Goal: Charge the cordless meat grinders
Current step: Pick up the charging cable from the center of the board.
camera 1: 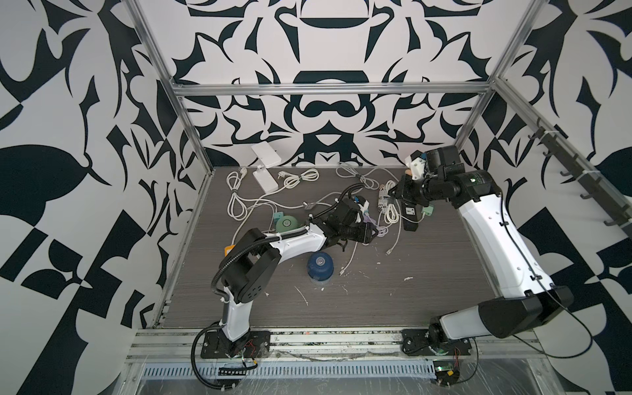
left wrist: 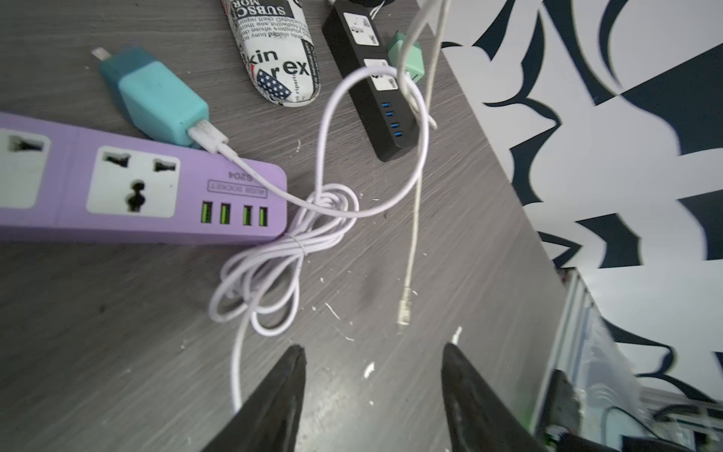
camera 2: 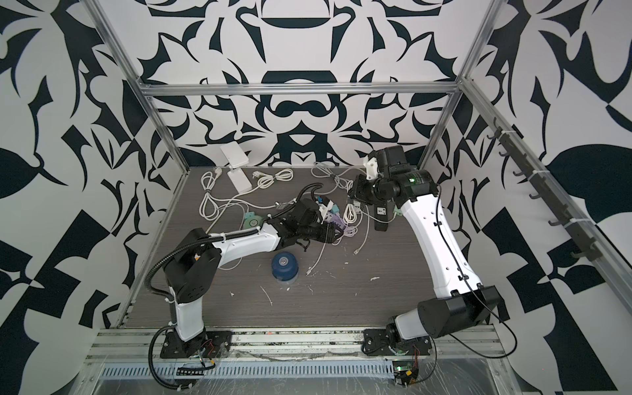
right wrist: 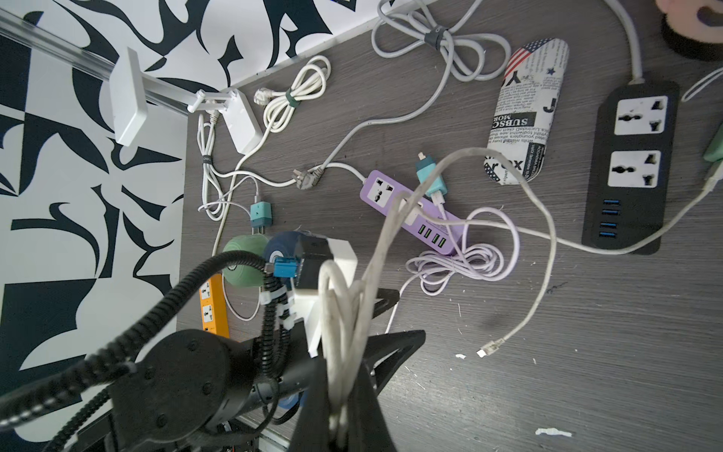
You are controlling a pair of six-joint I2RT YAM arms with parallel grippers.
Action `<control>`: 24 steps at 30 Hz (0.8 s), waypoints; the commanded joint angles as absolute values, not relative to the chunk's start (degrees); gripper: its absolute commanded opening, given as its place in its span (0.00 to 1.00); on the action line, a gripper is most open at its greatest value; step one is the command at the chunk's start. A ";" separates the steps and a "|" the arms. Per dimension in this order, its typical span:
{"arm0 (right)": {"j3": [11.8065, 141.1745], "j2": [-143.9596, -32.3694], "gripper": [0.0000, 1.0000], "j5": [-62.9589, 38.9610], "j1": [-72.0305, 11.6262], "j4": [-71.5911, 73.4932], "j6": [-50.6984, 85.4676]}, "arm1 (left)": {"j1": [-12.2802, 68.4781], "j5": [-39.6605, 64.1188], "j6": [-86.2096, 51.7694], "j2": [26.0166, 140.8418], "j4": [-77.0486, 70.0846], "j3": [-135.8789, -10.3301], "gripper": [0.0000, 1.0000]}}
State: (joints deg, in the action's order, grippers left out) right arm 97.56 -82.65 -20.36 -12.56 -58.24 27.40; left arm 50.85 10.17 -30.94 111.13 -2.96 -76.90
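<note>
Standing uncabled mid-table: navy grinder (camera 1: 320,268). Green grinder (camera 1: 286,224) beside left arm, hookup not discernible. Charging judged barely begun. Left gripper (left wrist: 373,385) jaws apart, empty, near purple strip (left wrist: 137,188), well apart from both grinders. Right gripper (right wrist: 344,411) clamped on white cable (right wrist: 340,305), farther off.

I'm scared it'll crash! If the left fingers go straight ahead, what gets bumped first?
Probably the bare table, close beside the loose white cable's plug; depth is hard to judge.
</note>
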 commanded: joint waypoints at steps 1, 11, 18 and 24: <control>99.67 -81.01 0.00 -22.99 -12.07 -56.67 28.65 | 51.87 7.13 -25.93 113.47 -1.45 -79.64 0.57; 100.02 -81.03 0.00 -25.82 -11.43 -55.63 30.28 | 52.65 17.21 -27.79 117.90 -13.54 -77.92 0.61; 100.10 -80.80 0.00 -26.35 -11.43 -55.46 30.76 | 53.08 18.15 -27.25 122.43 -10.44 -82.10 0.60; 99.80 -80.83 0.00 -26.62 -11.43 -55.23 31.15 | 53.77 17.14 -26.80 125.20 -9.76 -84.34 0.59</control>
